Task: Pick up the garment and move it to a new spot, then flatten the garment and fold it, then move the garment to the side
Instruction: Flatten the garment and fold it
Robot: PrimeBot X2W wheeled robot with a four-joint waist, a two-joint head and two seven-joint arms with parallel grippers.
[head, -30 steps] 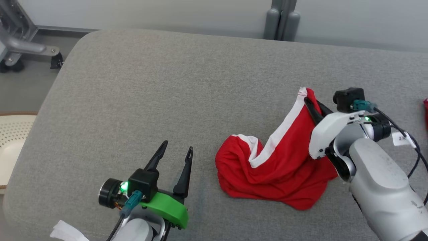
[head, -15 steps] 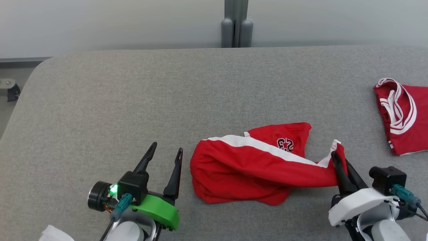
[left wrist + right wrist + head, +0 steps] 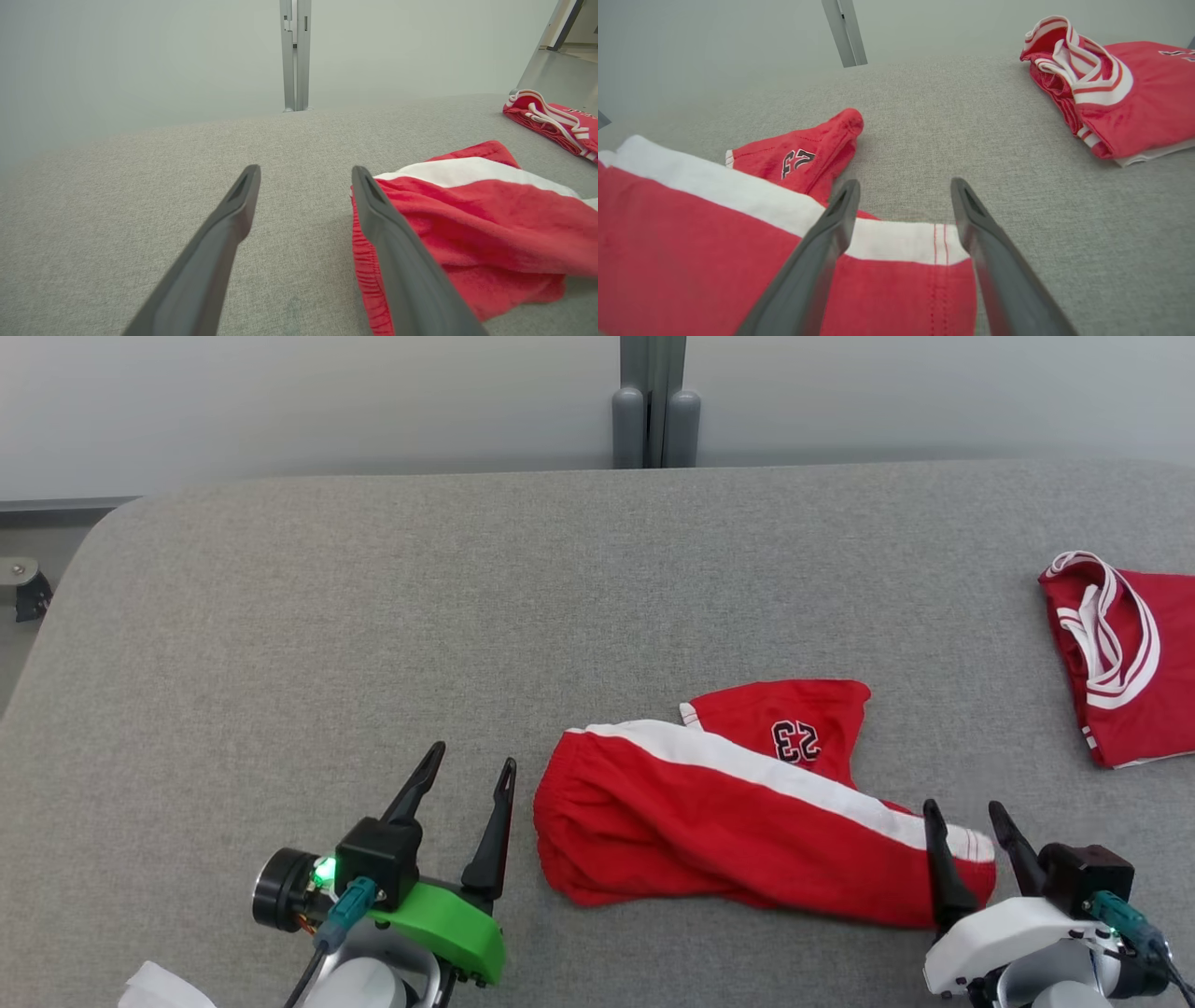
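Nearest me, the left jaws are spread and empty, low over the grey bench (image 3: 373, 616), just beside the garment's gathered waistband but apart from it. The right jaws are spread too, pinching nothing, straddling the white-trimmed leg hem at the garment's near right end. I cannot tell whether their tips touch the cloth. The garment (image 3: 747, 821), red shorts with a white side stripe, lies in the near middle of the bench, stretched left to right between the two arms. I judge that it is set down in its spot and that flattening is the step in hand. The cloth is puckered near the waistband, and the other leg (image 3: 794, 728), the one with the number 23, pokes out on the far side, partly tucked under. To flatten it well I would pinch only the waistband corner on the left and the hem corner on the right, keep both low, draw them gently apart, then pull the far leg clear so that both legs lie side by side. Well apart, at the far right, a second red garment (image 3: 1120, 681) lies folded, and I would steer clear of it. Beyond the far edge stands a grey post (image 3: 651, 401).
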